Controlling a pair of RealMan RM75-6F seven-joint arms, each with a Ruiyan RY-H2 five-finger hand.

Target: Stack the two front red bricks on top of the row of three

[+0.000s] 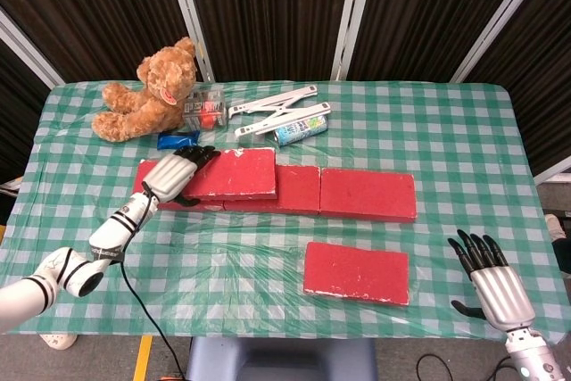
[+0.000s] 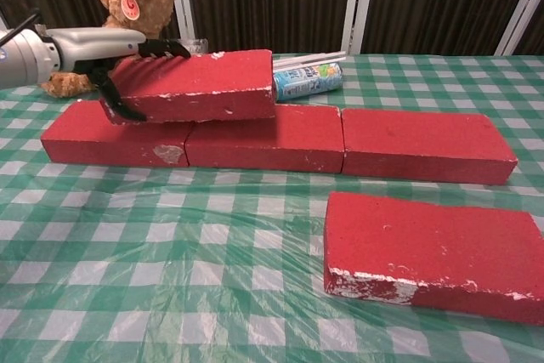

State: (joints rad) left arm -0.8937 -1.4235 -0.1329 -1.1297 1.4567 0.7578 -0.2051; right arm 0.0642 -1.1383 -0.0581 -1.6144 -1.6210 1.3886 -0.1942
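While gripped at its left end by left hand [image 1: 176,176], red brick [image 1: 234,173] over row [image 1: 357,194]

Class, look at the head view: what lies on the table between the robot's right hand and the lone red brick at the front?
Nothing: only bare green-checked tablecloth separates the right hand from the front red brick, as the head view shows.

A flat red brick [image 1: 230,173] held by the left robot hand [image 1: 175,176] sits over the left and middle bricks of the row of three red bricks [image 1: 368,194]. A second flat red brick [image 1: 357,272] lies on the counter [image 1: 464,140] before the row's right end, and a brown teddy bear [image 1: 147,93] sits behind its left end.
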